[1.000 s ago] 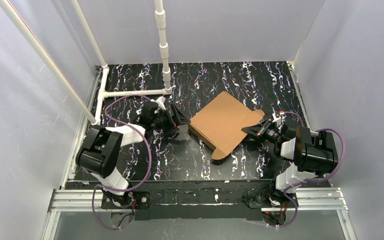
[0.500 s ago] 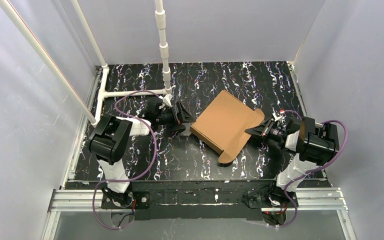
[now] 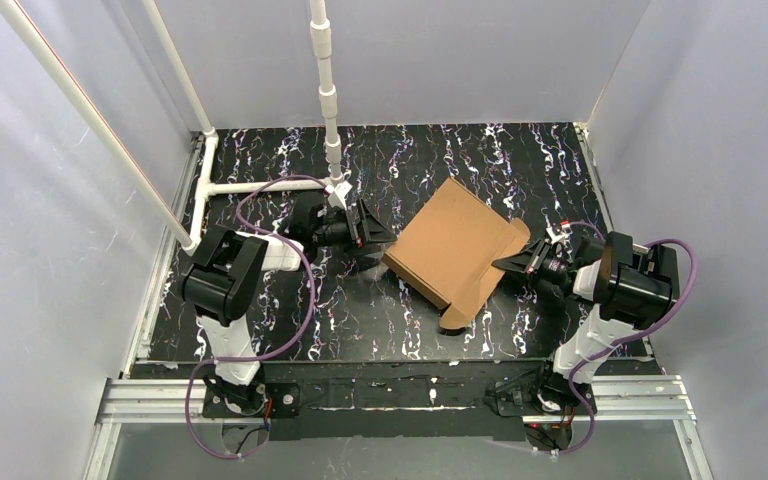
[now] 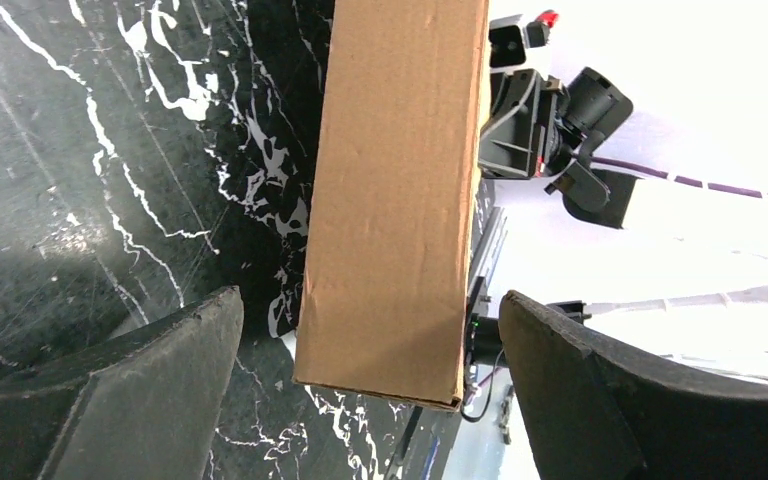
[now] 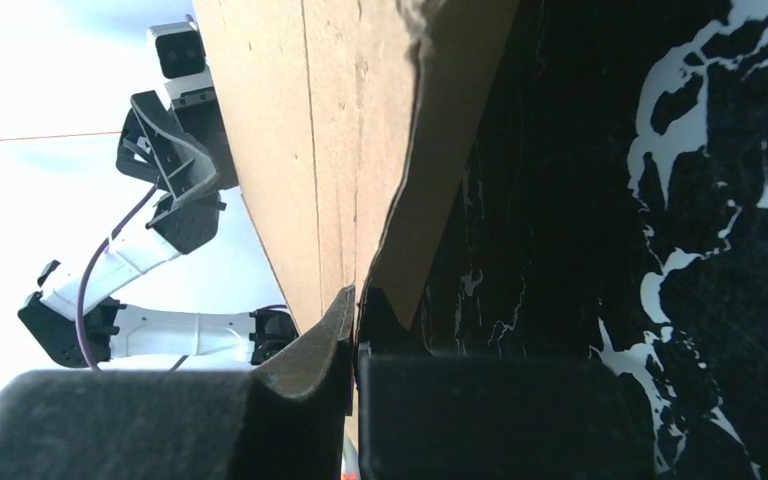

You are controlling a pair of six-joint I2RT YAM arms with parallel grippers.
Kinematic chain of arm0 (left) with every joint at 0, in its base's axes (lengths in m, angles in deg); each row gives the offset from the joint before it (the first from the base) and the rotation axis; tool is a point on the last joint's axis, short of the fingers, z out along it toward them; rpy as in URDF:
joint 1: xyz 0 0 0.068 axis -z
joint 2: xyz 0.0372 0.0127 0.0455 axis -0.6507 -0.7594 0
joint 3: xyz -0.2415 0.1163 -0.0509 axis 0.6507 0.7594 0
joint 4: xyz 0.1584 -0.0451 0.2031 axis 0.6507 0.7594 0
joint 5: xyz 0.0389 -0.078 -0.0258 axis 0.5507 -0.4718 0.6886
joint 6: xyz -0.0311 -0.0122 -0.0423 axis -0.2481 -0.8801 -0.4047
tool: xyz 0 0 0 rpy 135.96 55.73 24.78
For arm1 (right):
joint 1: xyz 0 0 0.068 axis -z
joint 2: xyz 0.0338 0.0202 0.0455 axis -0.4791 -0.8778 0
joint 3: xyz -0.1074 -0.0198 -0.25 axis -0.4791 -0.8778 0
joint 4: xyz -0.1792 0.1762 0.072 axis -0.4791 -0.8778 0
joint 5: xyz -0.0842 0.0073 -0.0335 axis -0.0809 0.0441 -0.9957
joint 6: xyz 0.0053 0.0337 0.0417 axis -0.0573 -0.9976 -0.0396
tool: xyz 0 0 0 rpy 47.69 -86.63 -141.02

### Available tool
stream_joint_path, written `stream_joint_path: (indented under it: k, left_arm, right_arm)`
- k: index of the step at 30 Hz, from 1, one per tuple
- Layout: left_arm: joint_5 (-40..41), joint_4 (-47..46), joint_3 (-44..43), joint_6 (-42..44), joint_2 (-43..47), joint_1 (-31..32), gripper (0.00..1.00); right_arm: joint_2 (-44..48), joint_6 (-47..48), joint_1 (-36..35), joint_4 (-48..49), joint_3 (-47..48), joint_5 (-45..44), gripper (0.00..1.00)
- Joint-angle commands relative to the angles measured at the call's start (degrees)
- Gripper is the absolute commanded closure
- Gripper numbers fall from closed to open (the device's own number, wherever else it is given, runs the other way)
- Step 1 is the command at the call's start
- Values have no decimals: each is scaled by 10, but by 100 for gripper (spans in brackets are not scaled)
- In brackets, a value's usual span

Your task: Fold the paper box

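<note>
Black marbled counter (image 3: 380, 330), and right of its middle sits the box (image 3: 450, 240), a flat brown cardboard piece turned at an angle, with a rounded flap poking out at its near corner. It may be tipped up off the counter a little; that's hard to say from above. The left gripper (image 3: 376, 235) is at its left edge, jaws spread wide either side, not touching. The right gripper (image 3: 508, 265) is on the right edge, jaws pinched tight on the cardboard.
</note>
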Motion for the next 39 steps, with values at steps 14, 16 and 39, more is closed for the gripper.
stream_joint_path:
  k: [14, 16, 39]
  left_arm:
    - [-48, -79, -40, -46, -42, 60, 2]
    - [-47, -81, -44, -53, -46, 63, 2]
    - [-20, -108, -8, -68, -10, 63, 75]
  right_arm:
    - [-21, 29, -5, -26, 3, -59, 96]
    - [-21, 28, -6, -25, 5, -57, 95]
    - [-28, 451, -13, -506, 193, 53, 14]
